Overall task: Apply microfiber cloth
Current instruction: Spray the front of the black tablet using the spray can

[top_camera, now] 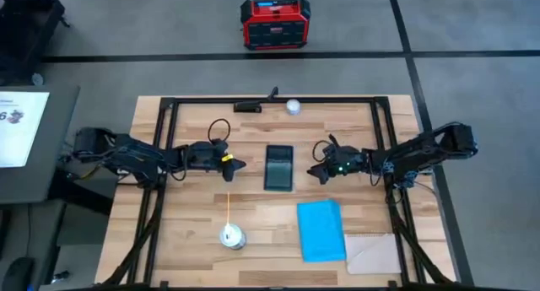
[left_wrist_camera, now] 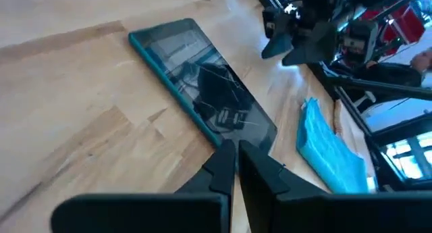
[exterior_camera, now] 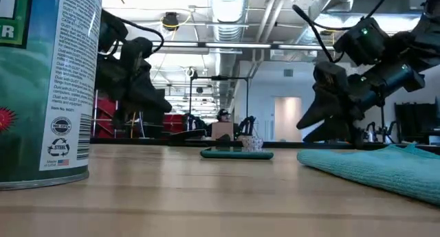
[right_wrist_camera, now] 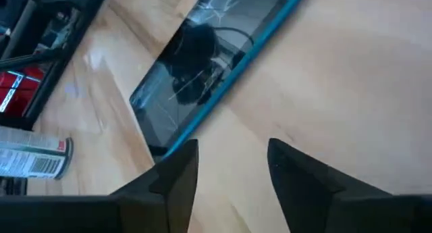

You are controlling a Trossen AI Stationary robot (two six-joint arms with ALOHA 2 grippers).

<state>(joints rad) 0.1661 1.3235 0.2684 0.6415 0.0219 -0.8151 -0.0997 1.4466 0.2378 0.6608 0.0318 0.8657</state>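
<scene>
The sky-blue microfiber cloth [top_camera: 321, 230] lies flat on the table near its front edge, right of centre; it also shows in the low view [exterior_camera: 385, 165] and the left wrist view [left_wrist_camera: 327, 152]. The dark tablet [top_camera: 278, 167] with a teal rim lies flat at the table's middle, screen up [left_wrist_camera: 202, 78] [right_wrist_camera: 209, 71]. My left gripper [top_camera: 240, 165] hovers shut just left of the tablet [left_wrist_camera: 233, 159]. My right gripper [top_camera: 317, 170] hovers open just right of the tablet [right_wrist_camera: 233, 162], above the table and far of the cloth.
A spray can [top_camera: 232, 235] stands near the front edge, left of centre, close to the low camera [exterior_camera: 45, 86]. A pale beige sheet [top_camera: 374, 255] lies right of the cloth. A small white object [top_camera: 293, 106] and a dark bar [top_camera: 247, 106] sit at the far edge.
</scene>
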